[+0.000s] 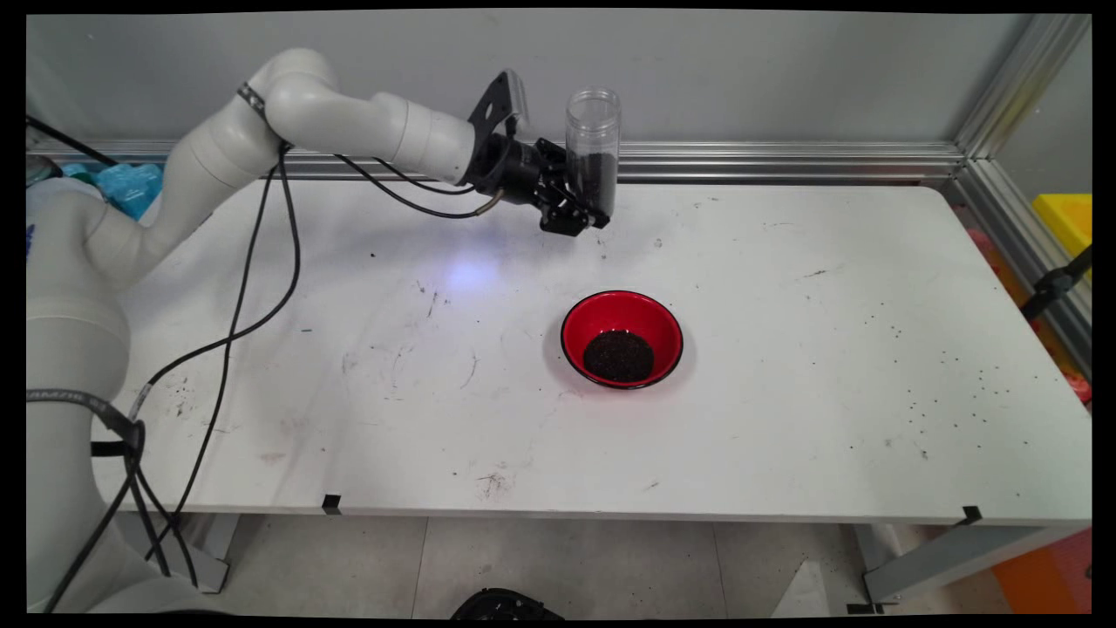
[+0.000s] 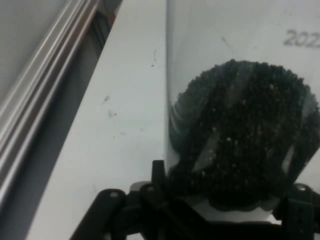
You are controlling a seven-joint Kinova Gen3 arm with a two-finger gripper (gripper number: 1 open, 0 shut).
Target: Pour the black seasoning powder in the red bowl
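My gripper (image 1: 586, 202) is shut on a clear plastic tube (image 1: 593, 148) that stands upright above the far middle of the table, its open end up. Small black grains fill roughly its lower half. In the hand view the tube (image 2: 240, 125) fills the right side, the dark grains piled against its wall just above the black linkage. A red bowl (image 1: 622, 338) with a black rim rests on the table nearer the camera, below and slightly right of the tube. A round heap of the same black grains lies in its bottom.
Scattered black grains (image 1: 950, 384) dot the table's right part. An aluminium rail (image 1: 785, 161) runs along the far edge and down the right side. Black cables (image 1: 261, 288) hang from the arm over the table's left part. A yellow bin (image 1: 1068, 218) sits beyond the right rail.
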